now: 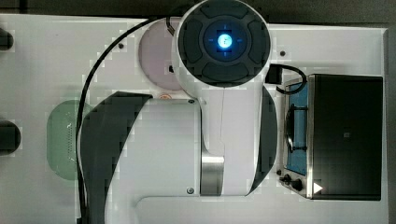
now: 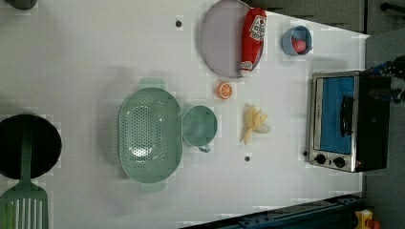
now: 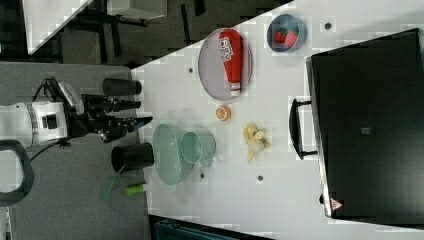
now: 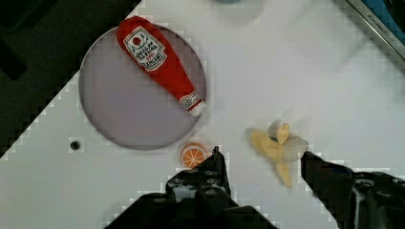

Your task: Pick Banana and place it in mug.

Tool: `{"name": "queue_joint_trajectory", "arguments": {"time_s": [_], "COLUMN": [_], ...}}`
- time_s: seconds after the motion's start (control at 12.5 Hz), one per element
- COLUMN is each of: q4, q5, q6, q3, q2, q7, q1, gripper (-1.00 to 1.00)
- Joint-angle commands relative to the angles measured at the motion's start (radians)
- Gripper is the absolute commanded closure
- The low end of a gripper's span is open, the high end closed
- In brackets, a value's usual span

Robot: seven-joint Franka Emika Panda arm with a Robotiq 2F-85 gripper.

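Observation:
The banana is pale yellow and partly peeled, and it lies on the white table between the orange slice and the toaster oven. In the wrist view my gripper is open above the table, and the banana shows between its two dark fingertips, with nothing held. The banana also lies to the left view's right of the mint-green mug. The mug stands upright against the green basket. In the right view the gripper hangs off to the right view's left of the mug and the banana.
A perforated green basket touches the mug. An orange slice lies by a grey plate bearing a ketchup bottle. A blue bowl of red fruit and a toaster oven stand beyond the banana. The arm covers the table's middle in the top view.

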Motion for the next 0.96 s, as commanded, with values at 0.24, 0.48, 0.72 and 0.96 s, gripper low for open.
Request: {"name": "queue_joint_trajectory", "arguments": {"time_s": [0.24, 0.48, 0.72, 0.96], "q4": [-0.238, -0.269, -0.336, -0.416], "q5": [-0.005, -0.005, -0.005, -0.005], "q6": [-0.076, -0.059, 0.053, 0.205], "q3": [-0.077, -0.073, -0.072, -0.072], "q2": [-0.241, -0.218, -0.161, -0.082], "q7": [-0.008, -0.014, -0.133, -0.305], "q1": [-0.002, 0.0, 0.003, 0.004], "gripper": [-0.99, -1.0, -1.0, -1.0]}}
